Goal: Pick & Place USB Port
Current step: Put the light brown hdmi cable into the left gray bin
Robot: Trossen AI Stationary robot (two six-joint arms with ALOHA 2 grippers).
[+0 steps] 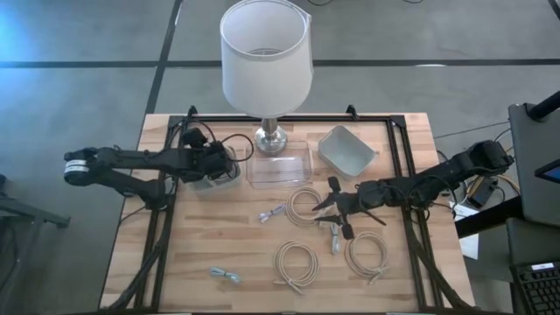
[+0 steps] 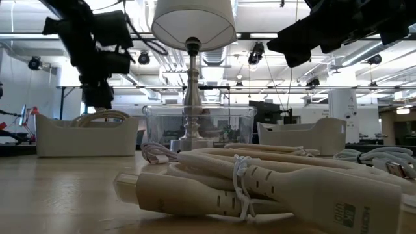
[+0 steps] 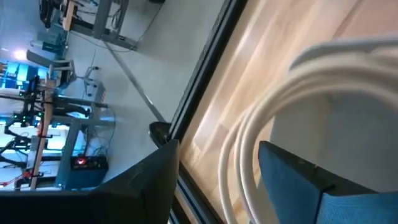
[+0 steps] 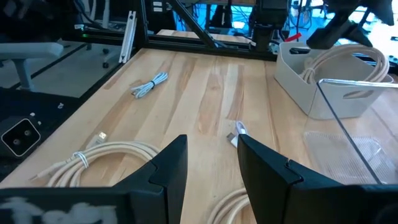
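My left gripper (image 1: 224, 166) (image 3: 217, 149) is open and hangs over a grey bin (image 2: 84, 136) at the table's far left. A cream cable coil (image 3: 261, 124) (image 2: 99, 117) lies in that bin, and its strands run between the fingers in the left wrist view; I cannot tell whether they touch. My right gripper (image 1: 332, 210) (image 4: 211, 146) is open above the table's middle right. A small grey USB cable (image 4: 238, 132) (image 1: 271, 213) lies flat on the wood ahead of it. Two more small grey cables (image 1: 226, 276) (image 1: 335, 236) lie flat nearby.
A lamp (image 1: 264, 61) stands at the far edge, with a clear plastic box (image 1: 280, 164) in front of it and a white bin (image 1: 346, 150) to its right. Three cream cable coils (image 1: 304, 206) (image 1: 296, 262) (image 1: 367, 254) lie on the table. Black rails (image 1: 407, 175) run along the sides.
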